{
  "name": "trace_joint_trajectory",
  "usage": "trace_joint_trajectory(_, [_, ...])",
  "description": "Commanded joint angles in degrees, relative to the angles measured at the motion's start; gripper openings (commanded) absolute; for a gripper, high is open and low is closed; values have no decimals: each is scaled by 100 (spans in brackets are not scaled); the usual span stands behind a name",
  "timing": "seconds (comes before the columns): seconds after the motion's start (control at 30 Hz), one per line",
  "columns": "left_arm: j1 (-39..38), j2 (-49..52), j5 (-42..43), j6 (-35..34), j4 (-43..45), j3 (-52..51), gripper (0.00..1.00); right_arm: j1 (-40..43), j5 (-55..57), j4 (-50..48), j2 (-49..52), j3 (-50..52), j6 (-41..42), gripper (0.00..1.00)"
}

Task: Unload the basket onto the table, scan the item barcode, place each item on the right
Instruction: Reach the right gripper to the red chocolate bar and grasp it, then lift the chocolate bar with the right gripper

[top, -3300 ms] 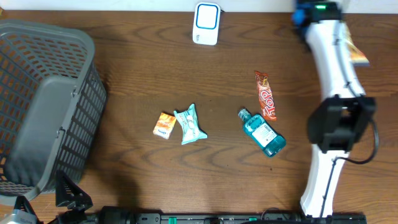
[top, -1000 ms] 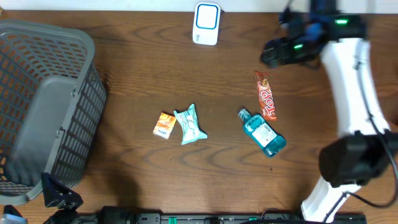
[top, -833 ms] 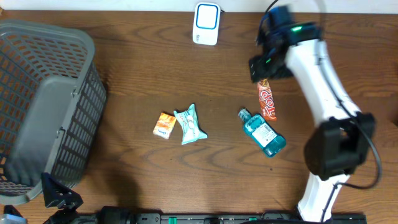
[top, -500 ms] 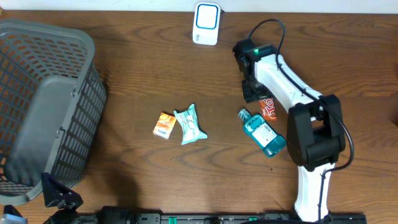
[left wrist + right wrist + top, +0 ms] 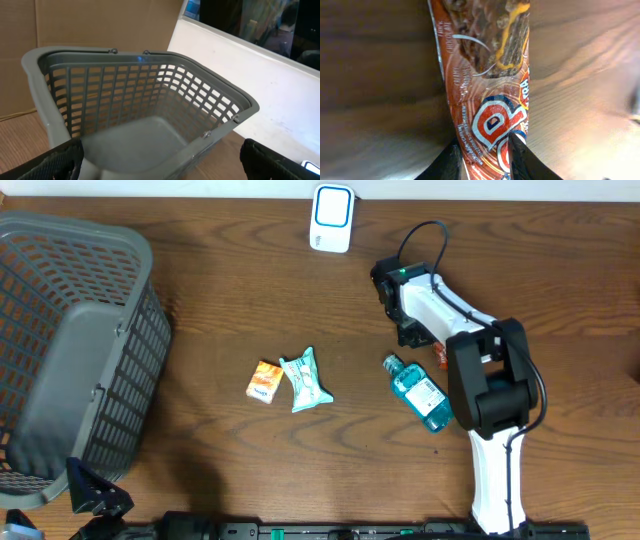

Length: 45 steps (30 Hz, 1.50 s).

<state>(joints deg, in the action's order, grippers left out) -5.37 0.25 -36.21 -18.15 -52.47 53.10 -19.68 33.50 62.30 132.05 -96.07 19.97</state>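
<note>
chocolate bar [image 5: 490,95], in a red-orange wrapper, lies flat on the wooden surface [image 5: 375,75] right of centre. it sits between the barcode scanner [image 5: 332,217] at the far edge and the blue mouthwash bottle [image 5: 422,392] nearer the robot.

the right tool [image 5: 482,157] sits low over the bar. it has one finger at each long edge of the wrapper, and the jaws are drawn in to about the bar's width. this looks like a pinch across the narrow side, which would let the bar be lifted and turned toward the scanner. whether the pads truly press the wrapper or only flank it i cannot tell. the bar is not raised off the wood.

the left tool [image 5: 172,160] hangs wide open and empty at the near left corner, facing the grey basket [image 5: 45,115]. it is probably parked there because the bar is within the right arm's reach.

an orange pack [image 5: 264,381] and a teal packet [image 5: 305,380] lie just beside each other mid-surface, well apart from the bar.

from overhead the right arm covers nearly the whole bar, leaving only a sliver of orange beside the arm. the wrist view cuts off both ends of the bar. no barcode shows on the upward face, only brand lettering and blurred small print. the code may be underneath, though that is a guess.
</note>
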Motion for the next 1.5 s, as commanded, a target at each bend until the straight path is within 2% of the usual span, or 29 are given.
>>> trace_joint_trajectory(0.0, [-24, -9, -72, 48, 28, -17, 100, 153, -861, -35, 1126, 313, -251, 13])
trace_joint_trajectory(0.07, [-24, -9, -72, 48, 28, -17, 100, 192, -1351, 37, 1290, 313, -623, 1])
trace_joint_trajectory(0.23, [-24, -9, -72, 48, 26, -17, 100, 260, -2811, 328, 1137, 144, -1836, 1])
trace_joint_trajectory(0.4, [-24, -9, -72, 48, 24, -17, 100, 221, -3775, 850, 466, -299, -2531, 1])
trace_joint_trajectory(0.53, [-24, -9, -72, 48, 26, -17, 100, 201, -4865, 723, -302, -332, -2975, 1])
trace_joint_trajectory(0.67, [-24, -9, -72, 48, 26, -17, 100, 199, -4673, 435, -765, -332, -2905, 1])
trace_joint_trajectory(0.73, [-24, -9, -72, 48, 28, -17, 100, 186, -4238, 393, -787, -330, -2614, 1])
trace_joint_trajectory(0.87, [-24, -9, -72, 48, 28, -17, 100, 131, -4153, 315, -791, -330, -2579, 1])
trace_joint_trajectory(1.07, [-24, -9, -72, 48, 26, -17, 100, -122, -4041, 170, -798, -330, -2581, 18])
trace_joint_trajectory(1.17, [-24, -9, -72, 48, 26, -17, 100, -446, -3241, 81, -798, -328, -2608, 26])
trace_joint_trajectory(1.33, [-24, -9, -72, 48, 26, -17, 100, -752, -2116, -413, -796, -85, -2778, 55])
trace_joint_trajectory(1.4, [-24, -9, -72, 48, 28, -17, 100, -769, -1921, -544, -796, 28, -2782, 60])
trace_joint_trajectory(1.47, [-24, -9, -72, 48, 28, -17, 100, -761, -1884, -588, -796, 120, -2852, 61])
